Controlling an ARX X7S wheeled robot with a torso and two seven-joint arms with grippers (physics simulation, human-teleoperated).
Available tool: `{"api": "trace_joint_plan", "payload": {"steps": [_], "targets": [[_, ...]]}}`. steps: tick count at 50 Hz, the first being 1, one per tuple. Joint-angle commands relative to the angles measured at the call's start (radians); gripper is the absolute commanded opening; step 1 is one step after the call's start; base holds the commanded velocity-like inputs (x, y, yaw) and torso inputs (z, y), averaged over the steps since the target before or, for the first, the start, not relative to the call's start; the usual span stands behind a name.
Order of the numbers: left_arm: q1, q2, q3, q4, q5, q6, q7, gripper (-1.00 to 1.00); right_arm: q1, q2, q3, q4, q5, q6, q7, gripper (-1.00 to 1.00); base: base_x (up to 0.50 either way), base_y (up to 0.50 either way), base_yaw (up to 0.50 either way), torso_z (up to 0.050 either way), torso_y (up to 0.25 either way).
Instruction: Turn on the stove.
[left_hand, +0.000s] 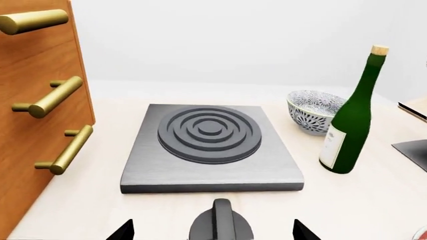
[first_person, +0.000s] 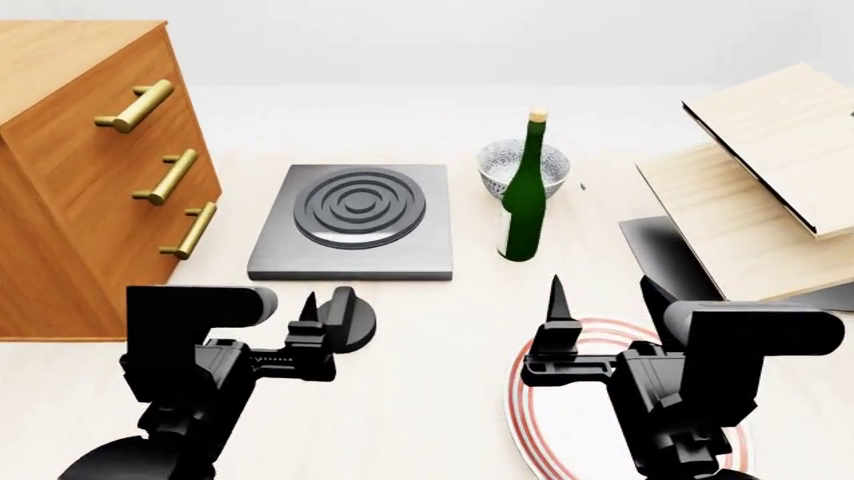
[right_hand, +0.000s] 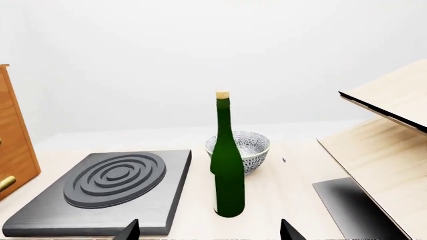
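Note:
The stove (left_hand: 210, 150) is a flat dark grey hotplate with a ringed round burner; it also shows in the head view (first_person: 354, 220) and the right wrist view (right_hand: 113, 185). Its separate black round knob (left_hand: 220, 226) lies on the table in front of it, also seen in the head view (first_person: 352, 318). My left gripper (left_hand: 213, 233) is open, its fingertips (left_hand: 123, 231) standing wide, still high above the table near the knob, without touching it; the head view (first_person: 326, 312) shows it above and to the left of the knob. My right gripper (right_hand: 210, 233) is open and empty, over the table near the plate (first_person: 555, 305).
A wooden drawer cabinet (first_person: 80, 170) with brass handles stands left of the stove. A green bottle (first_person: 523, 200) and a patterned bowl (first_person: 501, 160) stand to its right. A red-ringed white plate (first_person: 534, 420) lies under the right arm. Wooden boards (first_person: 761, 190) lie far right.

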Motion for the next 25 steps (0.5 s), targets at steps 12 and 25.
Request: {"api": "trace_joint_plan", "payload": {"steps": [12, 25], "targets": [[0.027, -0.072, 0.099, -0.427, 0.164, 0.479, -0.056, 1.00, -0.030, 0.022, -0.025, 0.012, 0.001, -0.043, 0.019, 1.00, 0.00, 0.00, 0.00, 0.000, 0.000], [-0.012, -0.063, 0.122, -0.753, 0.218, 0.717, -0.087, 1.00, -0.030, 0.033, -0.032, 0.024, 0.005, -0.055, 0.030, 1.00, 0.00, 0.00, 0.00, 0.000, 0.000]]}}
